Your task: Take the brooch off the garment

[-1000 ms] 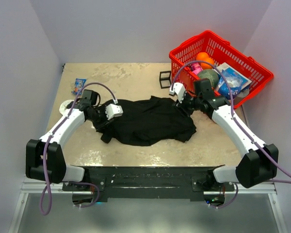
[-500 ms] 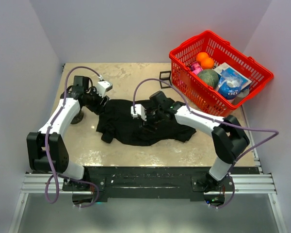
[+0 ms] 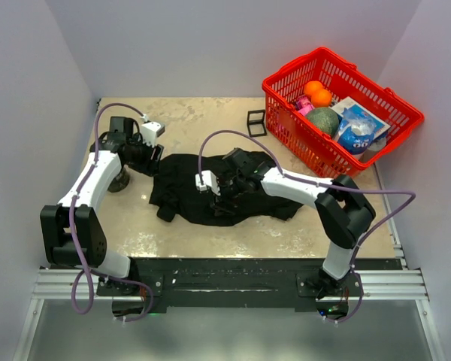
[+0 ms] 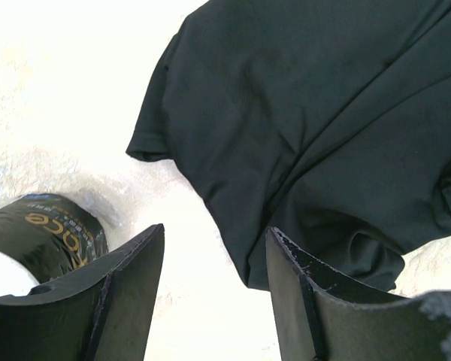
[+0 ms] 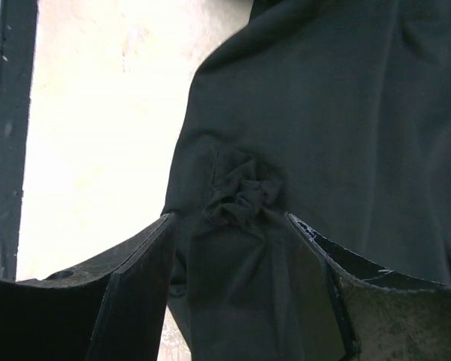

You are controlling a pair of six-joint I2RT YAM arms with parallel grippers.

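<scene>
Garment (image 3: 182, 179): one, on bench (image 3: 210, 120). Left gripper (image 4: 214, 244), one of two, at garment's 10 o'clock, spread wide, empty. Right gripper (image 5: 233, 226) spread, straddling bunched fabric (image 5: 240, 192).

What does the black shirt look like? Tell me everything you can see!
The black shirt is soft, matte cloth, lying crumpled on the tan table. What looks like a short sleeve sticks out at its edge. No white letters show. The right hand hangs open over it, either side of a little scrunched knot of cloth. The left hand is open by its edge, not holding it.
</scene>
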